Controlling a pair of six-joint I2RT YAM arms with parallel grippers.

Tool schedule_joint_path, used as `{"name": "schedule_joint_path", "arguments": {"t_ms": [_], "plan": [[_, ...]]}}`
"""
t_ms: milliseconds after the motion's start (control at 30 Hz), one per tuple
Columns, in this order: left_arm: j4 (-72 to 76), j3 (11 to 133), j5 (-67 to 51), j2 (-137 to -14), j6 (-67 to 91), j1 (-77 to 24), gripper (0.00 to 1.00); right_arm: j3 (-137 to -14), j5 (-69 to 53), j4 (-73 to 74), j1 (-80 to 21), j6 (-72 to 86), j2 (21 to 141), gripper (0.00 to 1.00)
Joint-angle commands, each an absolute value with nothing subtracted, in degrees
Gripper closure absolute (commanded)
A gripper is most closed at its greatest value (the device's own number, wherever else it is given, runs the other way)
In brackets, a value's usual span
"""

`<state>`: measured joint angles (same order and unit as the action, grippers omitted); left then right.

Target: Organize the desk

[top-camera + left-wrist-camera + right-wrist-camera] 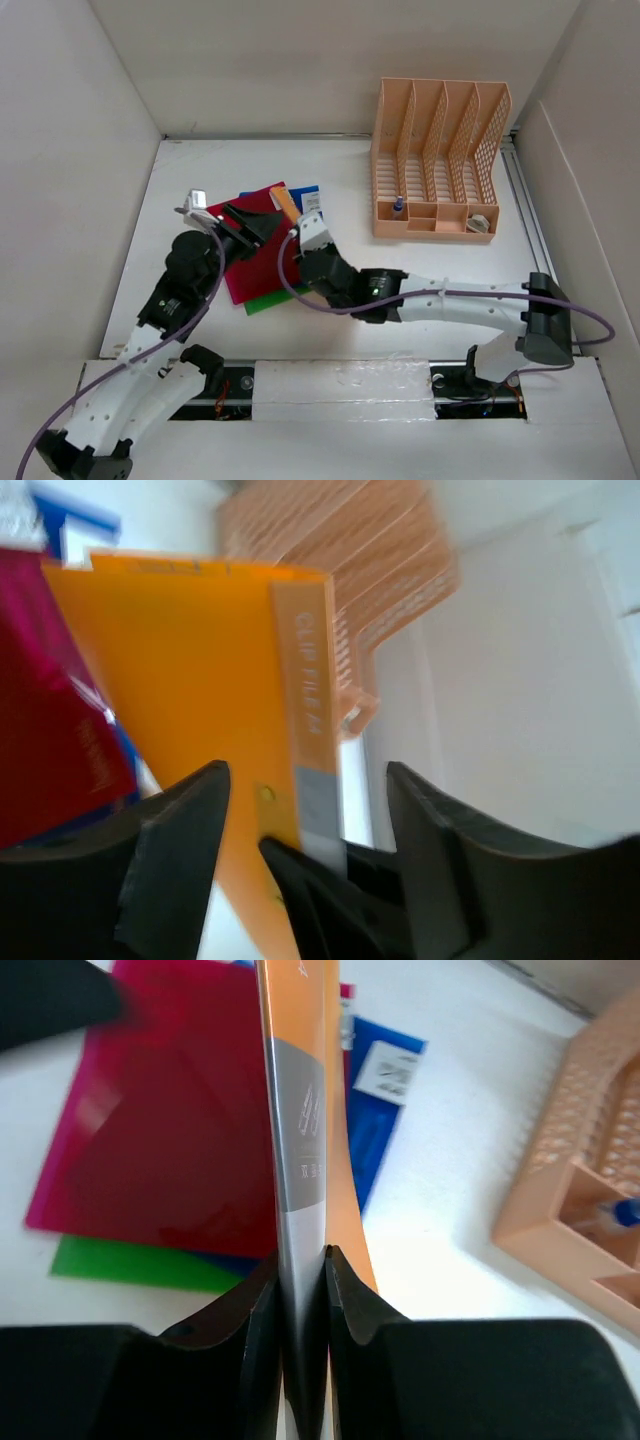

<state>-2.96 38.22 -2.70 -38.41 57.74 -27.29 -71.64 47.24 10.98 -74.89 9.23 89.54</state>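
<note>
While the right gripper [300, 1270] pinches the upright orange clip file [305, 1020] by its spine, the left gripper [305, 772] hangs near it, jaws wide. Beyond, overlapping coloured folders [170, 1140] lie on the white desk [450, 262], with the peach rack [440, 160] at its far right.

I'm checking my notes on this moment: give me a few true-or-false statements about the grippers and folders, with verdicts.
1. The right gripper is shut on the orange clip file. True.
2. The left gripper is shut on the red folder. False: its jaws stand open.
3. The green folder lies on top of the red one. False: it lies beneath.
4. The file rack is peach-coloured. True.
</note>
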Motion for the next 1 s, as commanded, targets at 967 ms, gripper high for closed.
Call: {"name": "schedule_joint_path", "arguments": {"t_ms": [967], "plan": [[5.8,38.41,-2.29,-40.6,47.46,-26.89,0.33,-57.47,28.75,-53.43,-32.09,-6.16,71.43,1.0]]}}
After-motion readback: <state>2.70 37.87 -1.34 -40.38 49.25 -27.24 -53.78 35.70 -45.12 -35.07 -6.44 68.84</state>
